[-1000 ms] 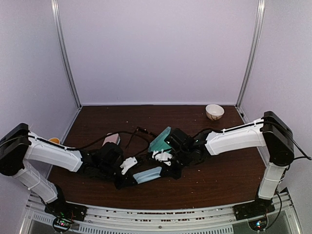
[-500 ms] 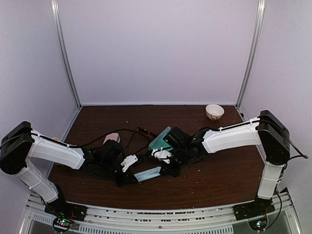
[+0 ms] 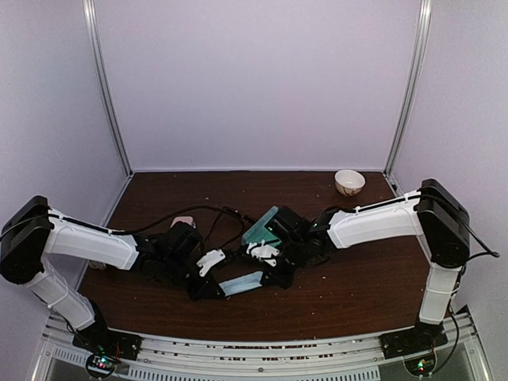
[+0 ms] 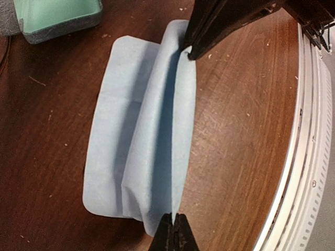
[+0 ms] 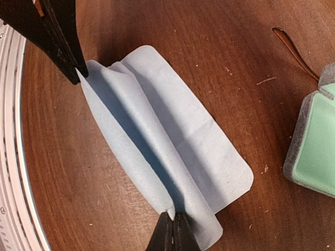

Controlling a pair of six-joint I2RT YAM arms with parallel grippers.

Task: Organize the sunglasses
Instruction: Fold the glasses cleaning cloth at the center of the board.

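A light-blue cloth (image 3: pixel 241 283) lies partly folded on the brown table, one edge lifted into a ridge. My left gripper (image 4: pixel 172 218) is shut on the near end of that ridge, and my right gripper (image 5: pixel 171 215) is shut on the other end. In the top view the left gripper (image 3: pixel 217 290) and the right gripper (image 3: pixel 267 277) face each other across the cloth. A thin reddish-brown piece (image 5: pixel 293 48), apparently a temple of the wire sunglasses (image 3: pixel 232 213), lies behind the cloth. The dark sunglasses are hidden.
An open case with a mint-green lining (image 3: pixel 262 227) stands just behind the cloth, also seen as the case (image 4: pixel 57 18) and the case (image 5: pixel 313 151). A pink case (image 3: pixel 183 224) lies by the left arm. A small bowl (image 3: pixel 349 182) sits at the back right. The table's metal front rail (image 4: pixel 306 172) is close.
Both arms have shifted slightly and the cloth between the grippers looks almost unchanged. Both grips have stayed shut on it.
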